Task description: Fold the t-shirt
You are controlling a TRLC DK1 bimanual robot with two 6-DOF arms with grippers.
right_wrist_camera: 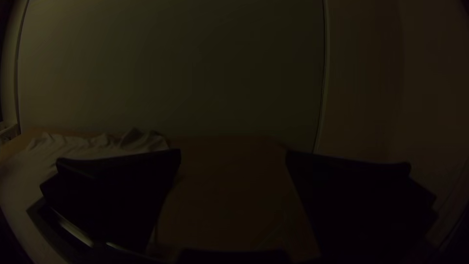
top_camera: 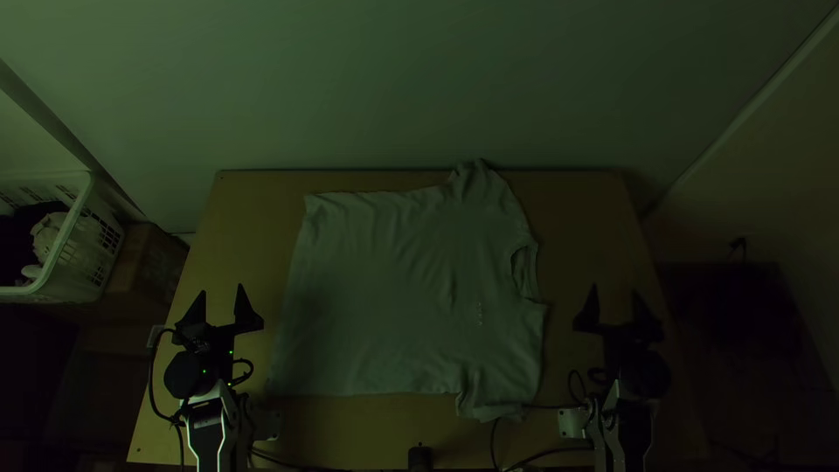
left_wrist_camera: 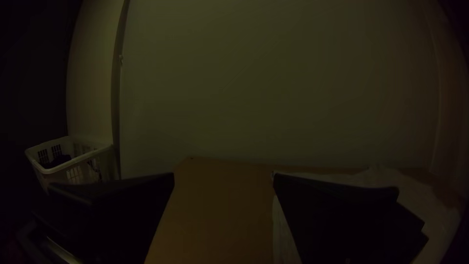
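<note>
Pale short-sleeved cloth t-shirt [top_camera: 393, 288] spread unfolded mid-surface [top_camera: 240, 236], collar toward the right arm. Black wide-fingered left claw [top_camera: 222, 289] and matching right claw [top_camera: 614, 289]: fingers apart, flanking it. Step, judged: first fold. Advise pinching near hem corner and near sleeve shallowly, lifting together, keeping cloth lightly taut; uneven pull may skew it. Count: t-shirt, 1; claws, 2; white plastic basket [top_camera: 98, 232], 1.

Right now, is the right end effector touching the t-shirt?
Apart. The top view shows a strip of table between the right end effector and the collar side of the t-shirt.
</note>
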